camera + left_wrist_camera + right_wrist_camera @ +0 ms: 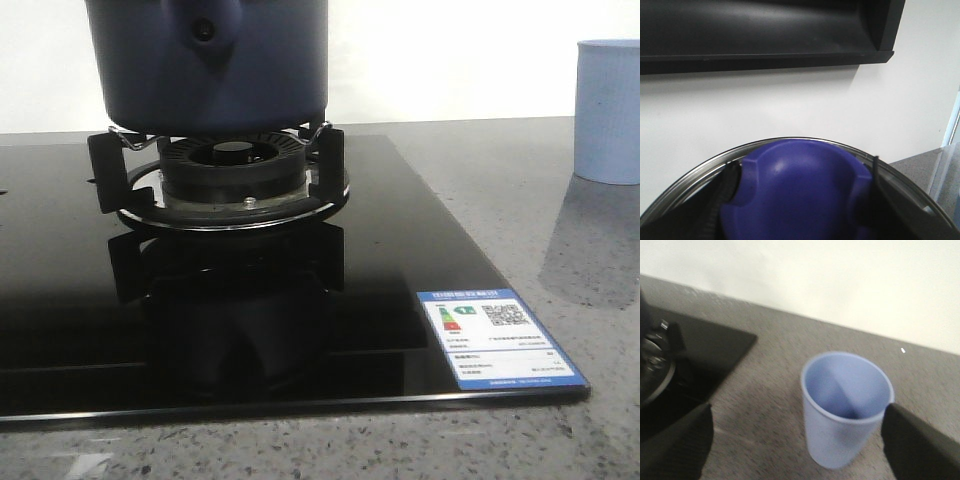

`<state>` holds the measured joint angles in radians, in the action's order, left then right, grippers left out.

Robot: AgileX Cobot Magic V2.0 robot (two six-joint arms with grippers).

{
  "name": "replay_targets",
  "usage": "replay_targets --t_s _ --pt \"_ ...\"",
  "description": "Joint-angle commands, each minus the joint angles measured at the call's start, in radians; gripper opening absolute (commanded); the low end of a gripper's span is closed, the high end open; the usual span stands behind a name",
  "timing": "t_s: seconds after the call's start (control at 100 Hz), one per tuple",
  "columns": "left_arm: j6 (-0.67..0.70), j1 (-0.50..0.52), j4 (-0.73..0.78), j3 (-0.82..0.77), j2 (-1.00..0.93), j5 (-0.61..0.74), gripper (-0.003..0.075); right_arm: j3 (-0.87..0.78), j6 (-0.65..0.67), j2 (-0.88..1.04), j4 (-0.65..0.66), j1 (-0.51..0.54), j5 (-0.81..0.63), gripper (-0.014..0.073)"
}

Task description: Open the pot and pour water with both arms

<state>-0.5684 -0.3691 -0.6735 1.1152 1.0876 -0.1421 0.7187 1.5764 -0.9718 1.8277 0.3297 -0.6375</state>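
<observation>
The dark navy pot [210, 70] stands on the gas burner [235, 165]. Its front handle mount [205, 30] faces me and its top is cut off by the frame. Neither gripper shows in the front view. In the left wrist view my left gripper [801, 200] is shut on the lid's blue knob [795, 165], one black finger on each side. The lid's shiny metal rim [700, 172] curves around the knob. In the right wrist view my right gripper [797, 412] is open and empty. The light blue cup [845, 405] stands between its fingers, close to one finger [920, 445].
The black glass cooktop [60, 300] carries a blue and white label [497, 337] at its front right corner. The cup [608, 110] stands on the grey speckled counter at the far right. A black range hood [755, 30] hangs on the white wall behind the lid.
</observation>
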Motion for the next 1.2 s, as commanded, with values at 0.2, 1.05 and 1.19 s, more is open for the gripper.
replay_targets --t_s 0.2,1.05,1.19 --pt "0.006 -0.022 -0.018 0.036 0.019 0.080 0.0358 0.026 0.000 0.086 -0.108 0.004 -0.165 0.0052" --pt "0.006 -0.201 -0.004 0.036 0.215 0.235 0.0358 0.026 0.000 0.086 -0.108 0.004 -0.216 0.0396" --pt "0.006 -0.201 0.005 0.036 0.250 0.255 0.0358 0.026 0.000 0.086 -0.108 0.004 -0.218 0.0390"
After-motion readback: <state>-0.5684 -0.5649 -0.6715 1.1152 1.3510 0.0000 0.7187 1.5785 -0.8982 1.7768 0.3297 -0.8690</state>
